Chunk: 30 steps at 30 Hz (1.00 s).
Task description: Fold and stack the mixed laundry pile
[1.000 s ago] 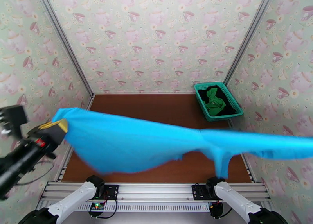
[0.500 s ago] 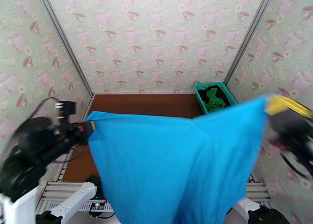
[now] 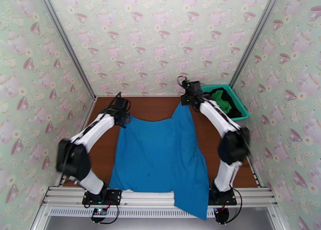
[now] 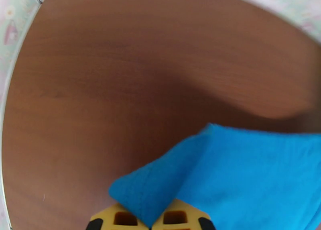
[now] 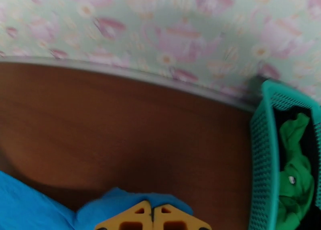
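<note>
You're laying the blue shirt out to fold. Your left claw is clenched on its far-left corner. The soft knit lies nearly flat on the wood-grain surface, its near hem drooping off the edge. Your right claw pinches the far-right corner. The next move is probably to let go and smooth the wrinkles. The green and black garments sit crumpled in the lattice basket, far right.

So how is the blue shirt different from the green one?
The blue shirt lies spread out on the table; the green shirt sits crumpled in the teal basket. The left gripper and right gripper pinch the blue shirt's far corners; no gripper holds the green one. Both are soft cloth.
</note>
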Each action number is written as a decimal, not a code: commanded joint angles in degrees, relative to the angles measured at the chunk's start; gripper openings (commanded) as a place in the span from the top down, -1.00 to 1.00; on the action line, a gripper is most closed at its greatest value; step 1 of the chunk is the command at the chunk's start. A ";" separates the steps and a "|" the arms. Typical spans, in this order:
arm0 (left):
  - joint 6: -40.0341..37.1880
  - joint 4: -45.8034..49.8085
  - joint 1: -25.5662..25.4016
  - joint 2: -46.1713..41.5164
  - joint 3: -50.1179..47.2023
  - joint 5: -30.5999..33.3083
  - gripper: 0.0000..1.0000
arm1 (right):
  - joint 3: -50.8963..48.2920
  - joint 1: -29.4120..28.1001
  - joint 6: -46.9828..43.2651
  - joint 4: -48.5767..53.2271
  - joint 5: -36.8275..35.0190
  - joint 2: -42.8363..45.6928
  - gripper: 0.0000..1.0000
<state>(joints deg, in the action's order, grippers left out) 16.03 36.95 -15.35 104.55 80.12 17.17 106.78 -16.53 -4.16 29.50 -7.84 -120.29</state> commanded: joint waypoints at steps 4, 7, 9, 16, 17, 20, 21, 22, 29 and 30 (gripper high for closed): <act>-1.85 -5.53 1.86 17.42 16.46 9.83 1.00 | 24.27 1.11 -0.18 -0.93 -7.84 -18.77 1.00; -0.47 -2.92 3.18 23.31 23.15 10.48 1.00 | 36.18 1.58 0.38 1.45 -10.76 -27.36 1.00; 0.66 -1.62 4.15 25.88 26.32 10.06 1.00 | 41.21 2.07 0.95 1.92 -11.61 -31.02 1.00; 6.11 6.46 6.67 32.75 36.38 9.75 0.05 | 42.48 3.52 3.41 0.24 -9.63 -34.36 0.16; 6.67 6.82 6.88 32.99 36.84 9.92 -0.51 | 42.29 3.77 3.97 0.53 -9.17 -34.31 -0.29; 7.26 7.62 7.44 32.76 38.19 9.85 -1.00 | 41.60 4.16 5.74 2.18 -8.97 -32.49 -0.93; 6.98 8.10 7.53 32.37 38.84 9.95 -1.00 | 40.48 4.31 6.31 2.52 -9.00 -31.04 -1.00; 6.68 8.55 7.55 31.86 39.38 10.20 -1.00 | 39.06 4.40 6.90 2.66 -8.83 -29.45 -1.00; 5.26 9.30 6.96 16.61 31.01 11.14 -1.00 | 12.05 3.89 11.15 1.40 -5.52 -4.42 -1.00; 5.44 9.86 6.77 13.67 28.30 11.13 -1.00 | 7.10 3.57 11.77 1.40 -5.12 -0.17 -1.00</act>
<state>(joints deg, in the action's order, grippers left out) 21.67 44.80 -7.86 128.79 111.96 26.87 120.75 -12.10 4.23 31.66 -14.81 -134.04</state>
